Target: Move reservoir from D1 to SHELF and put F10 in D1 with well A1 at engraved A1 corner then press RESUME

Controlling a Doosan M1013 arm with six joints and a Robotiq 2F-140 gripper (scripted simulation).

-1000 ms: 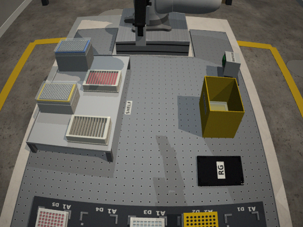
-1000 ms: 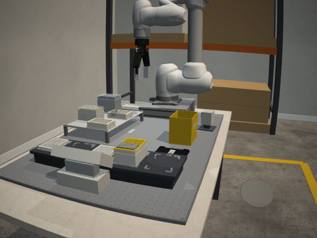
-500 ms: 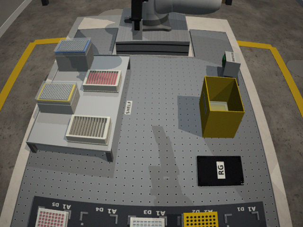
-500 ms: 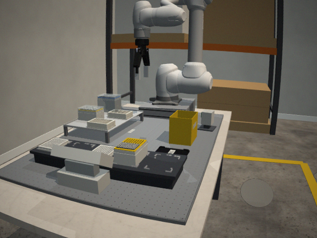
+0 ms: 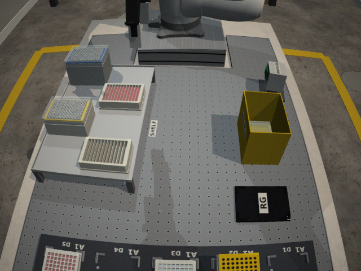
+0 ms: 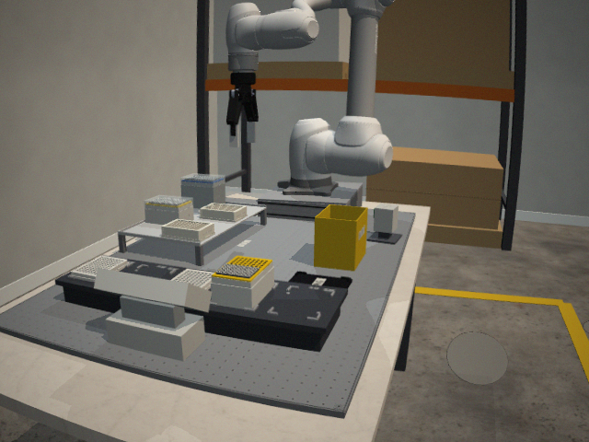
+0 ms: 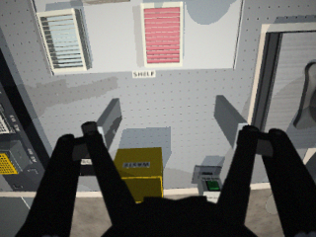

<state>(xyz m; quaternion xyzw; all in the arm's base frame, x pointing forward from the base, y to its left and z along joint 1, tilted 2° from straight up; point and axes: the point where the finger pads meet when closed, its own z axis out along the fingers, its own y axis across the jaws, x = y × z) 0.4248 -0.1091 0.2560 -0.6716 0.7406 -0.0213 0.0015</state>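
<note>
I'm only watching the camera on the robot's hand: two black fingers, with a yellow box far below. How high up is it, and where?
Observer: The side view shows the hand hanging open and empty, high above the back of the table, beside the arm's base.
Visitor: What's inside that yellow box?
Observer: The top view looks straight into the yellow box: a pale square thing lies at the bottom.
Visitor: Someone mentioned a slot called D1. Anything in it?
Observer: No. In the top view the D1 slot shows only its corner brackets, with nothing sitting between them.
</note>
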